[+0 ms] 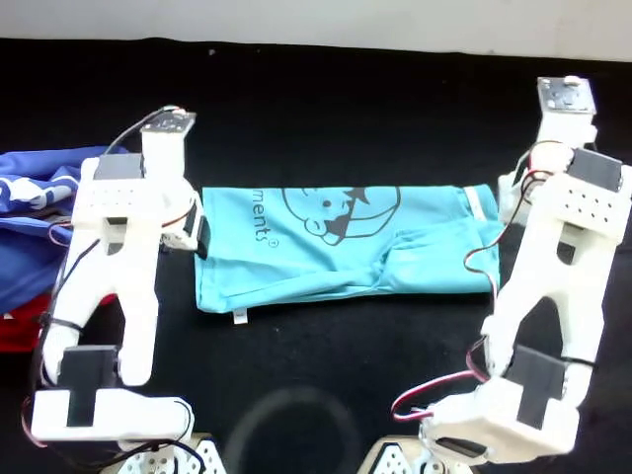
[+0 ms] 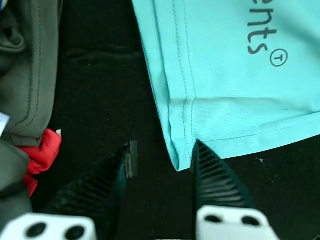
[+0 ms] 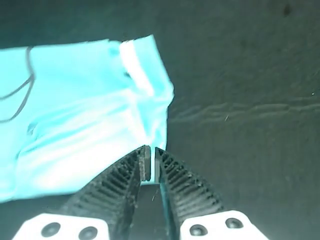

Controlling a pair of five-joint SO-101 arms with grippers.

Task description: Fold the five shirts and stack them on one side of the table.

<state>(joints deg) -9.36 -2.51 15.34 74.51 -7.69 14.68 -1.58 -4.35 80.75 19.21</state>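
Observation:
A teal shirt [image 1: 336, 247] with a dark print lies folded into a long band across the middle of the black table. My left gripper [image 1: 200, 242] is at its left end. In the left wrist view it [image 2: 160, 172] stands open, low over the table, with the shirt's hemmed corner [image 2: 180, 162] just between the fingertips. At the shirt's right end sits my right gripper [image 1: 506, 197]. Seen from the right wrist, it [image 3: 151, 167] is shut and empty above the edge of the teal shirt [image 3: 85, 125], with a sliver of the cloth below showing between the pads.
A heap of other shirts lies at the table's left edge, blue [image 1: 30, 227] on top and red [image 1: 20, 321] below. The left wrist view shows grey cloth [image 2: 30, 65] and red cloth [image 2: 45, 150] close by. Bare black table [image 1: 326, 395] lies in front.

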